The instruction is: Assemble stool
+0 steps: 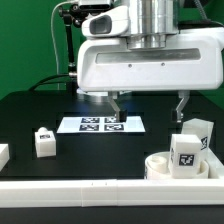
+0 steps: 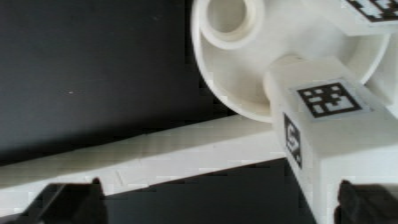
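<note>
I am watching a black surface (image 1: 40, 112) with a white border rail (image 1: 90, 190) along its near edge. Behind it is a green wall (image 1: 30, 40). The marker board (image 1: 100, 124) lies flat near the far middle.

The pincer (image 1: 147, 104) hangs above the surface to the right of the board, its 2 fingers (image 1: 114, 103) wide apart with nothing between them.

The round seat (image 1: 158, 168) lies near, on the exterior view's right, against the rail. 1 leg (image 1: 186, 151) stands on it with a tag facing the camera, and a 2nd leg (image 1: 197, 128) sits just behind. A 3rd leg (image 1: 43, 141) stands alone on the exterior view's left, well apart from the seat.

I cannot tell whether the leg on the seat is pushed into a socket or only resting there. The seat's right side ends inside the exterior view. Another white piece (image 1: 3, 153) is cut off at that view's left edge, so I cannot tell what it is. The arm is cropped above the pincer's white housing. In the wrist view the fingertips are dark blurs at the picture's edge.
</note>
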Robot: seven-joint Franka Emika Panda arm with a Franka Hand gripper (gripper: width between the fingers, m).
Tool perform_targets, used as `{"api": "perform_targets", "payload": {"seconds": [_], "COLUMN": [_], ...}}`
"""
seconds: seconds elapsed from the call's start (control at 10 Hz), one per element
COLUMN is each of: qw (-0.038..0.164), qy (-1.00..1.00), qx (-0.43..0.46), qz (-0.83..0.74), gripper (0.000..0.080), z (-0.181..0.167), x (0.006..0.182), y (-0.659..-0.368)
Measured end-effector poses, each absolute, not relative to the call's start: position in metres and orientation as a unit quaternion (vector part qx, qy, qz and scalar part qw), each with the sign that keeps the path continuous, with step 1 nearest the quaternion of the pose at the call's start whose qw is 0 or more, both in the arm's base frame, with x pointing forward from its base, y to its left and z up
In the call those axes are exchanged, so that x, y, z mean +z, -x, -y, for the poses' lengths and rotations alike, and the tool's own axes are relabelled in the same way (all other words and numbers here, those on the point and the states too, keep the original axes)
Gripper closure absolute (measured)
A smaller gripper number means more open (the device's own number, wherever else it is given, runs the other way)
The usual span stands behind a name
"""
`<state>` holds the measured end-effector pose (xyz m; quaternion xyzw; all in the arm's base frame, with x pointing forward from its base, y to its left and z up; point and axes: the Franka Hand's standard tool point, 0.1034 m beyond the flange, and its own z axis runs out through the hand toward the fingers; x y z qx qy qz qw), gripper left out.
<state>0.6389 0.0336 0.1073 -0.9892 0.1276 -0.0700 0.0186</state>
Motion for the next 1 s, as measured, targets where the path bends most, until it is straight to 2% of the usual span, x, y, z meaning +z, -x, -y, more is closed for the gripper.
{"api": "perform_targets", "payload": {"seconds": [0.4,0.6,0.8,0.9,1.0], "qw": [0.016,-0.009,-0.032,-0.033,-0.032], "qy": [0.992,0.996,0.993,0.994,0.993], "qx": [-0.075,-0.087,-0.087,-0.084,-0.085], "qz": [-0.104,0.015,0.077,0.069,0.070], "gripper": [0.0151,0.0151,0.0151,0.0151,0.0151], "z": [-0.031,0.017,0.069,0.084,0.081], "x": [0.105,0.089,0.081,0.077,0.078], "y": [-0.638,-0.612,-0.598,-0.594,-0.595]}}
